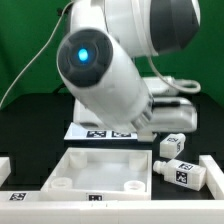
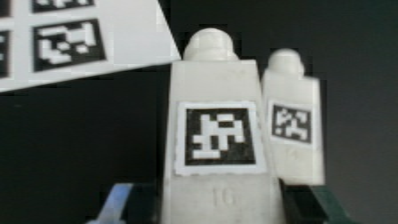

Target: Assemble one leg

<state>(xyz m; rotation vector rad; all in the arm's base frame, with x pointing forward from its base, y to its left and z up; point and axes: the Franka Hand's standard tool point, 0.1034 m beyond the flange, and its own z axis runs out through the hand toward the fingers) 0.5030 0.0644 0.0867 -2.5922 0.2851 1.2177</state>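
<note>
In the wrist view my gripper (image 2: 221, 206) is shut on a leg (image 2: 221, 120), a chunky white peg with a square black-and-white tag and a rounded tip. One finger (image 2: 119, 200) stands on each side of its base. A second leg (image 2: 294, 120) lies just beside it, smaller and farther away, on the black table. In the exterior view the held leg (image 1: 172, 146) shows under the arm's hand, and the second leg (image 1: 187, 172) lies lower to the exterior view's right. The arm hides the fingers there.
The marker board (image 1: 100, 131) lies behind the arm and also shows in the wrist view (image 2: 71, 40). The large white panel (image 1: 96, 160) with round corner sockets lies in front. White parts sit at the left edge (image 1: 5, 166), the right edge (image 1: 214, 166) and along the front (image 1: 50, 198).
</note>
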